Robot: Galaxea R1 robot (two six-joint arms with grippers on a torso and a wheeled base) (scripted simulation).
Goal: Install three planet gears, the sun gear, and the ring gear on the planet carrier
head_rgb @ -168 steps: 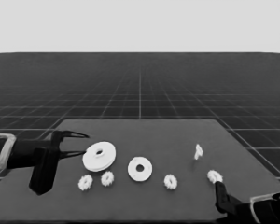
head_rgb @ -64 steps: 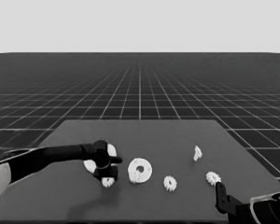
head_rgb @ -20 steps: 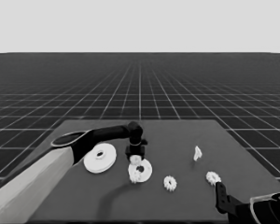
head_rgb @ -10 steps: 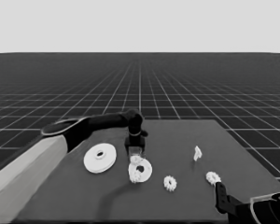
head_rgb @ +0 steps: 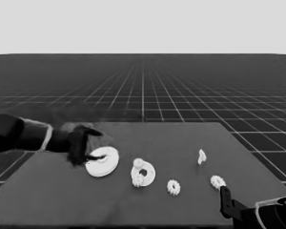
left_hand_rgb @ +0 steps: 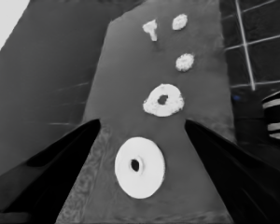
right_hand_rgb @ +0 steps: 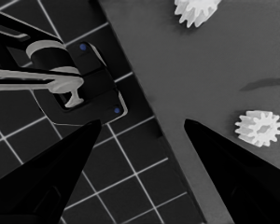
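Hovering left gripper, fingers spread and empty, at table's left end, just beside larger round part. Lying next over: smaller round part with gears seated on it, exact count hard to make out. Loose gear further along, another gear near parked right gripper, fingers spread, at lower right corner. Likely step: fetching next loose gear. Thin white piece lying apart.
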